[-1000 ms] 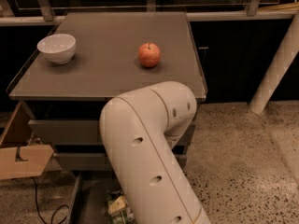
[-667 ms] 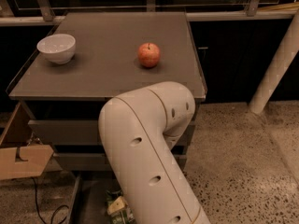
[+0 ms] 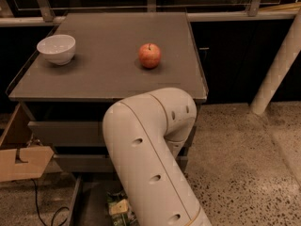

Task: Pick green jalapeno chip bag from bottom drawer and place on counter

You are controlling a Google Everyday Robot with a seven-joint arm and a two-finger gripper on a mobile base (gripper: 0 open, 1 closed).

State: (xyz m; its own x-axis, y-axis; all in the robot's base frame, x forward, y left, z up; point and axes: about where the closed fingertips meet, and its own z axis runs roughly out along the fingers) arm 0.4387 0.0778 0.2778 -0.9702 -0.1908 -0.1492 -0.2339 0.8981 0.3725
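Note:
The green jalapeno chip bag [image 3: 118, 206] lies in the open bottom drawer [image 3: 89, 199] at the lower edge of the camera view, mostly hidden behind my white arm [image 3: 150, 159]. Only a green and white corner of it shows. The counter [image 3: 117, 55] is the grey-brown cabinet top above the drawers. My gripper is mostly hidden behind the arm, down near the drawer, and only a tan fingertip shows.
A white bowl [image 3: 56, 48] stands at the counter's left and a red apple [image 3: 149, 55] near its middle. A cardboard box [image 3: 19, 157] sits left of the cabinet, with a black cable [image 3: 42, 206] on the floor. A white pillar [image 3: 280, 65] stands at the right.

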